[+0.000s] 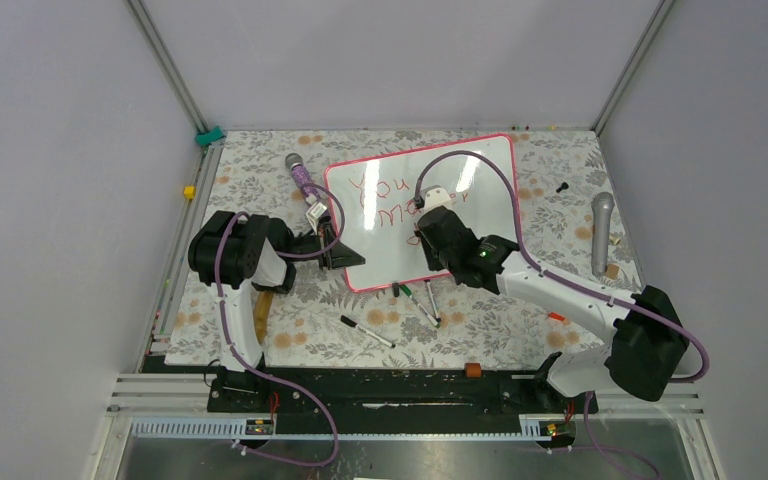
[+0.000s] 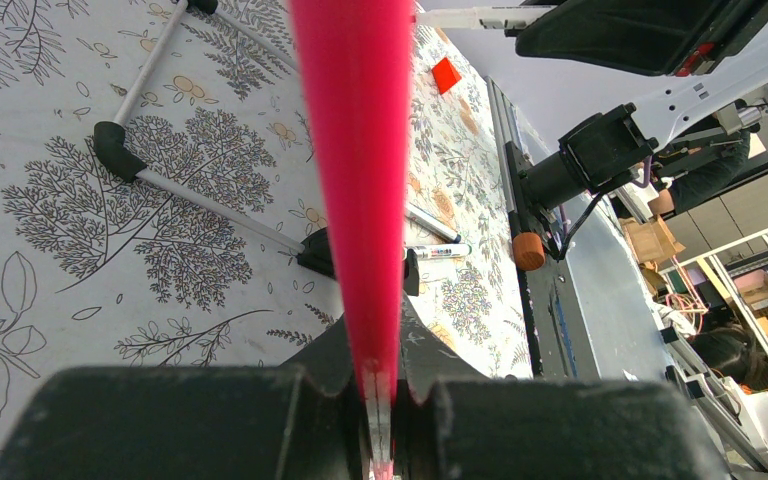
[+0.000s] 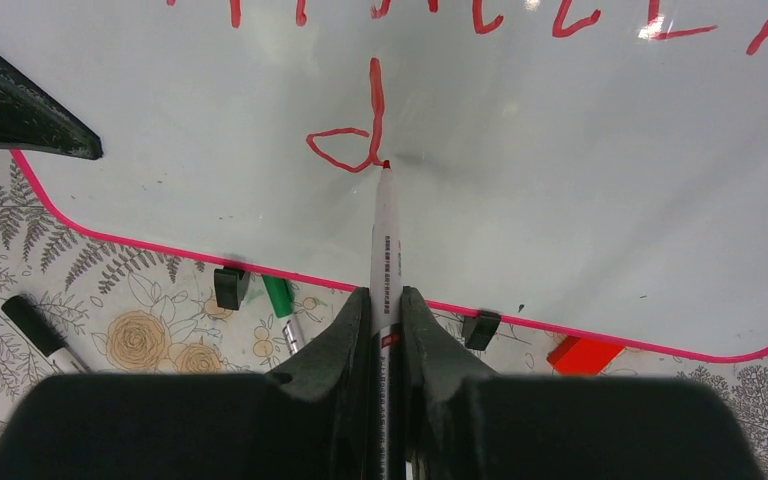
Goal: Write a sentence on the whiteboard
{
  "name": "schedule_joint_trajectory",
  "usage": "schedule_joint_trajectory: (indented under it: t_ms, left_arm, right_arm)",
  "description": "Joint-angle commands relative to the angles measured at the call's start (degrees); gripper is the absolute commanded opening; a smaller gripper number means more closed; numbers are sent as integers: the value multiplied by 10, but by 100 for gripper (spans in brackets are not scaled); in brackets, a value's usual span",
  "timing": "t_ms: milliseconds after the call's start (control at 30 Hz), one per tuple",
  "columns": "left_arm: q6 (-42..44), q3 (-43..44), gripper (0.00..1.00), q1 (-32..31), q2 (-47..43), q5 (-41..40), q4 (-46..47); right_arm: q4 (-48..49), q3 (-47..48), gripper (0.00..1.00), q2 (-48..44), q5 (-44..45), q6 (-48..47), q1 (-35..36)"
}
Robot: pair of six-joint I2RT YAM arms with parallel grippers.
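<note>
The whiteboard [image 1: 480, 190] lies tilted on the floral tablecloth, with its pink-red frame in view. Red writing on it reads "You" [image 1: 370, 185] with a second line [image 1: 390, 212] below. My left gripper [image 1: 345, 250] is shut on the board's left pink edge [image 2: 355, 200], which runs between its jaws [image 2: 385, 390]. My right gripper [image 1: 430, 225] is over the board, shut on a red marker [image 3: 385, 250]. The marker's tip touches the whiteboard [image 3: 560, 200] at the foot of a lone red "d" [image 3: 350, 150], the start of a third line.
Loose markers [image 1: 367, 332] [image 1: 422, 303] and a green one [image 3: 280, 300] lie in front of the board. Two black clips [image 3: 228, 287] [image 3: 480, 330] sit on its near edge, and a red block [image 3: 582, 355] lies beside it. There is a purple microphone [image 1: 300, 175] at the left and a grey one [image 1: 601, 232] at the right.
</note>
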Motion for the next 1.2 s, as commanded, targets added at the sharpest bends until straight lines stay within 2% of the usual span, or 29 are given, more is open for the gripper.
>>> schedule_joint_trajectory:
  t_ms: [0, 1167]
  left_arm:
    - [43, -6, 0, -14, 30, 10, -17]
    - [45, -6, 0, -15, 29, 12, -17]
  right_arm:
    - [2, 25, 0, 7, 15, 12, 2]
    - [-39, 67, 0, 44, 56, -4, 1]
